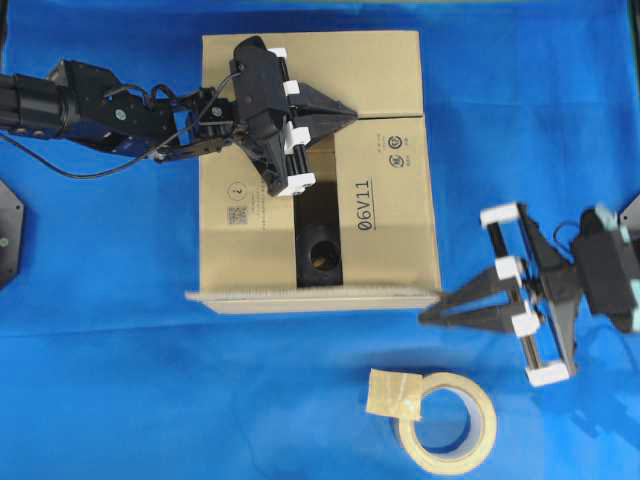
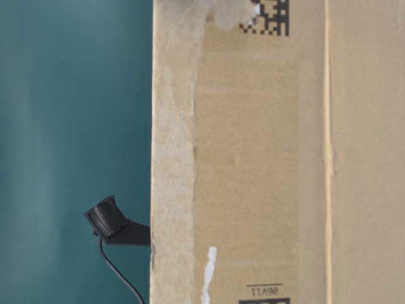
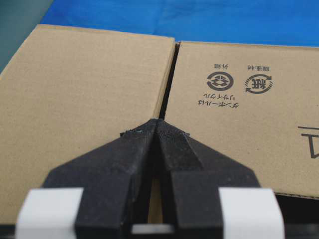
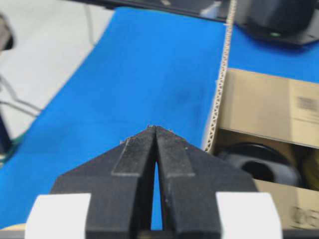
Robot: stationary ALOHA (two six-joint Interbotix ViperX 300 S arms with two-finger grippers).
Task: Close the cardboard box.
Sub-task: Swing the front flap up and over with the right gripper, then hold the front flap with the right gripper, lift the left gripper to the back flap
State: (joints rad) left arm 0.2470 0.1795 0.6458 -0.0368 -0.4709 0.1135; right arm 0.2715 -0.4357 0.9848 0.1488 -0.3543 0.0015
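Under your pinched-shut left gripper (image 1: 345, 113) lies a folded flap, pinned; your shut right gripper (image 1: 428, 314) noses the box's (image 1: 390, 240) upright flap.

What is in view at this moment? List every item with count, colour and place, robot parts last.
cardboard box: one, brown, centre of the blue cloth; three flaps down, the near flap upright, a gap open in the top.
dark object: one, black, inside the box, seen through the gap; cannot tell what it is.
tape roll: one, tan, lying flat on the cloth in front of the box.
blue cloth: one, covering the table.
left gripper: one, black with white trim, shut, over the far flaps of the box.
right gripper: one, black with white trim, shut, at the box's near right corner.
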